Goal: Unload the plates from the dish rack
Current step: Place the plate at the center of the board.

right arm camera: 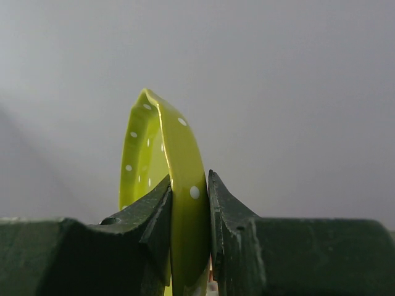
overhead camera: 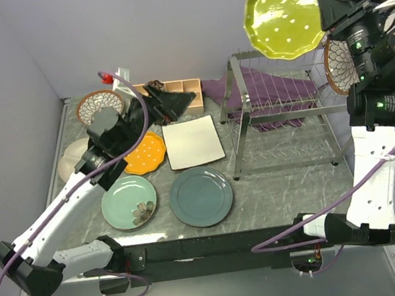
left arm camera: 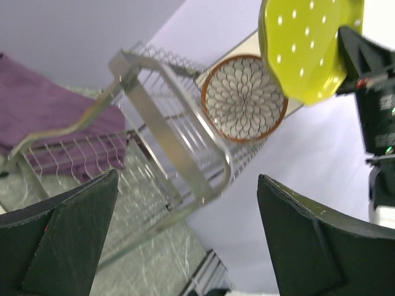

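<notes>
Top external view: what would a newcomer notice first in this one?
The yellow-green scalloped plate stands out, raised on edge over the dish rack with the right gripper clamped on its rim. Next comes a brown-rimmed petal plate standing upright at the rack's right end. To the left, plates lie flat on the table, the teal plate and white square plate among them.

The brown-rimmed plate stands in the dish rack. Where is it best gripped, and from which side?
Its upper rim, I think, from above, one finger on each face. The brown-rimmed plate stands upright at the end of the dish rack, so its top edge is clear of the wires.
</notes>
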You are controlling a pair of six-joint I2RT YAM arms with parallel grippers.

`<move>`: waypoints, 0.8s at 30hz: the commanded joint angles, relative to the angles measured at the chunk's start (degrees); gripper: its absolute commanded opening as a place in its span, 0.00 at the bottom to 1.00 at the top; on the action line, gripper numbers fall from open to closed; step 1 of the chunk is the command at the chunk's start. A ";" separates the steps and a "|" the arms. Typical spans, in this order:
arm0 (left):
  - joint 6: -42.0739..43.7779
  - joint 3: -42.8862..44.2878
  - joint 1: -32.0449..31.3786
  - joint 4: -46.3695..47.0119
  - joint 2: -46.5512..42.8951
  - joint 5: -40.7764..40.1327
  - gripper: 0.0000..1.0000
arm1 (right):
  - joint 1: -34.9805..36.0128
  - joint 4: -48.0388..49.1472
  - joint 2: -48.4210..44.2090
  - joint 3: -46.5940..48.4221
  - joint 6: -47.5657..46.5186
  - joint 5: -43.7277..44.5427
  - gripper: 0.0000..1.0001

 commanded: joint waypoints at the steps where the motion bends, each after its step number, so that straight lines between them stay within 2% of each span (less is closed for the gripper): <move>1: 2.07 6.78 1.26 4.23 4.19 2.85 0.99 | 1.88 18.99 -2.86 -5.06 15.34 -9.18 0.00; 10: 2.43 9.60 1.43 9.96 8.85 5.41 0.99 | 14.97 21.99 -6.55 -14.11 12.36 -9.90 0.00; 14: 2.43 7.59 1.35 12.49 8.50 5.49 1.00 | 19.99 23.84 -7.61 -18.42 11.66 -8.75 0.00; 17: 1.81 6.36 1.35 12.24 7.28 5.84 0.82 | 23.68 24.28 -8.22 -21.06 10.17 -8.32 0.00; 18: 1.46 5.65 1.43 12.41 6.66 6.28 0.59 | 24.47 24.19 -8.49 -22.11 8.60 -7.88 0.00; 20: 0.59 3.03 1.35 11.28 5.08 4.55 0.28 | 25.71 23.49 -9.28 -22.99 7.53 -6.91 0.00; 21: -0.03 2.23 1.35 10.40 3.42 3.57 0.01 | 25.88 23.57 -9.54 -24.30 7.01 -6.82 0.00; 24: -0.56 -1.64 1.43 9.16 -0.45 1.54 0.01 | 26.24 24.36 -10.33 -26.68 6.91 -7.96 0.00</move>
